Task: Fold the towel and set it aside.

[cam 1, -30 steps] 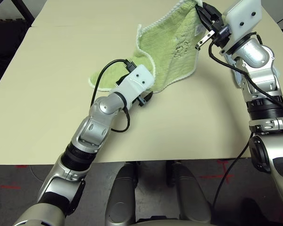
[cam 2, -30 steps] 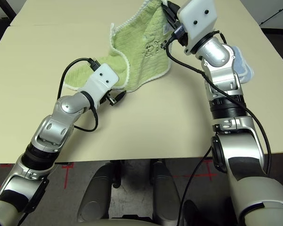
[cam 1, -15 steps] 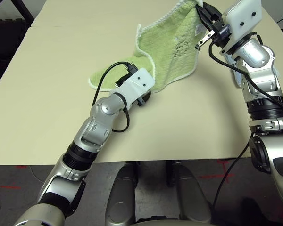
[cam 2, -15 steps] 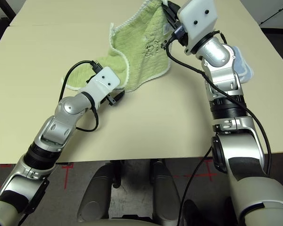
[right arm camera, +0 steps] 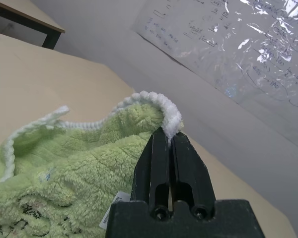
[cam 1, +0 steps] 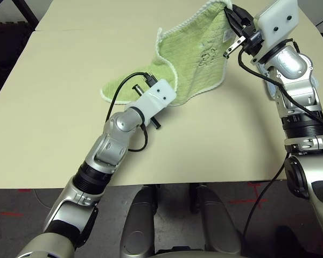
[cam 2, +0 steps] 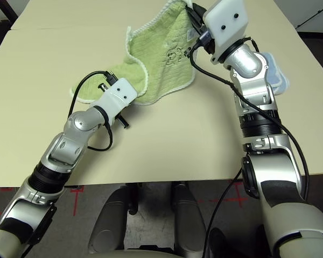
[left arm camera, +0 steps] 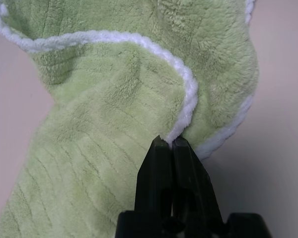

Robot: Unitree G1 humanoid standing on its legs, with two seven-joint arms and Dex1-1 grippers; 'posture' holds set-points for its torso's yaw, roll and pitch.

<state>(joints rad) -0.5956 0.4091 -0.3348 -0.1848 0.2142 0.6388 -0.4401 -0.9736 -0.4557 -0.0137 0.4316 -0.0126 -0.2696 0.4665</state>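
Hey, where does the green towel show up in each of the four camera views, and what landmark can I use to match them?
Left eye view: the towel lies upper centre on the table, one corner lifted.
Right eye view: upper centre.
Left wrist view: its edge is pinched by the left gripper.
Right wrist view: its corner is pinched by the right gripper.
Shared landmark: the white stitched edging.

Beige table [cam 1: 54,107]; light blue cloth [cam 2: 274,72] near right edge; clear sheet [right arm camera: 238,54] behind.
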